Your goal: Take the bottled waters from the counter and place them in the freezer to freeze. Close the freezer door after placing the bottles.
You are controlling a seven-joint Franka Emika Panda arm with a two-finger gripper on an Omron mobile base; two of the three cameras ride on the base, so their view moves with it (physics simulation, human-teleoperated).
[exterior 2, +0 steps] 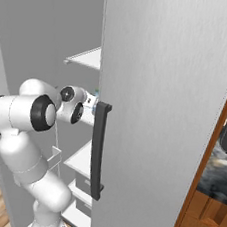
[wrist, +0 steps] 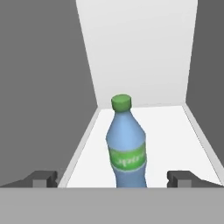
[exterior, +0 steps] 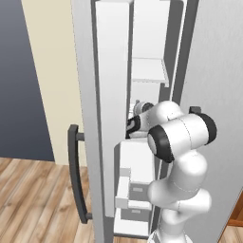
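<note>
The blue-tinted bottled water (wrist: pixel 126 144) with a green cap stands upright on a white shelf (wrist: pixel 175 127) inside the freezer (exterior: pixel 147 71). My gripper (wrist: pixel 113 178) is open, its fingertips (wrist: pixel 43 178) set wide on either side of the bottle's base, apart from it. My arm (exterior: pixel 182 137) reaches into the freezer past the open freezer door (exterior: pixel 111 95), which shows edge-on with its dark handle (exterior: pixel 76 175). The hand (exterior 2: pixel 78 106) goes in at mid-height. The whitish bottle is out of view. A strip of the dark counter (exterior 2: pixel 219 174) shows at the far right.
The plain grey door (exterior 2: pixel 165 117) with its dark handle (exterior 2: pixel 97 149) stands shut close to the right of my arm. White shelves (exterior 2: pixel 87 57) and drawers (exterior: pixel 135 190) sit above and below the hand. Grey freezer walls (wrist: pixel 43 87) flank the shelf. Wooden floor (exterior: pixel 33 199) lies left.
</note>
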